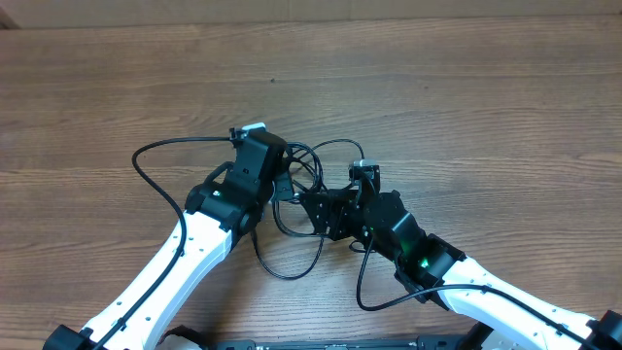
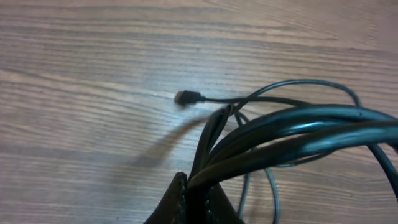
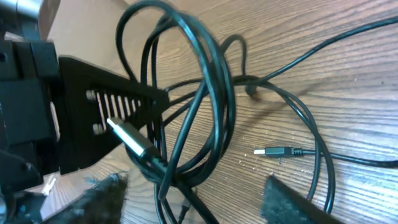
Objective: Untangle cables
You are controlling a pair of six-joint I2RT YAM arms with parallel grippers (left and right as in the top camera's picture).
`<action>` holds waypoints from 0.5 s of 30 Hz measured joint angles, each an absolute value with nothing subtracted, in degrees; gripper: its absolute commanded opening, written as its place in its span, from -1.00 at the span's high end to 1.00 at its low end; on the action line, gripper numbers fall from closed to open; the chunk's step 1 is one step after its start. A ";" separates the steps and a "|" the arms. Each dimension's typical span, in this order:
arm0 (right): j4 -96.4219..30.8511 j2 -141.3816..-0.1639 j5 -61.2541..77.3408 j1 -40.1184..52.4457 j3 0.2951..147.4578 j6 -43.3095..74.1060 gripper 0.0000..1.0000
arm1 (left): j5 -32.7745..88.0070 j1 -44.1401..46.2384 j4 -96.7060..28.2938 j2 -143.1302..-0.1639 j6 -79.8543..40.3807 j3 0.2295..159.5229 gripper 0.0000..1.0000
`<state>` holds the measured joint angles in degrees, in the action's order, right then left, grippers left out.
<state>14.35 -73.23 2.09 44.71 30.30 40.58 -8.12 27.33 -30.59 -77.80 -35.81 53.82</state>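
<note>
**Cables.** The cables (image 1: 309, 163) were thin black cords looped over one another into a loose bunch held above the wooden table (image 1: 437, 78). The left wrist view showed several strands (image 2: 298, 124) fanning out from one pinch point, with a small dark plug (image 2: 185, 97) lying flat on the wood just beyond the left gripper. The right wrist view showed the loops (image 3: 211, 93) lifted off the surface. One silver-tipped plug (image 3: 127, 134) hung within them and a second silver plug (image 3: 273, 151) lay flat on the table.

**End effectors.** The left gripper (image 1: 288, 187) (image 2: 196, 194) was clamped tight on the gathered strands, its jaws fully together. The right gripper (image 1: 323, 209) (image 3: 196, 194) stood wide, its padded fingers (image 3: 292, 199) well apart. Strands ran between them, but no grip was seen.

**Position.** The bunch sat at the left gripper's tips, between it and the right gripper. The robot's own camera cable swung out well to the left of the left gripper, and a loop (image 1: 282, 267) of cord lay behind it beside the arm.
</note>
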 measured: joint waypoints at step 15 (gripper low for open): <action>13.69 -73.23 6.48 44.73 30.30 40.60 0.92 | -7.70 30.02 -24.86 -77.80 -36.88 53.82 0.92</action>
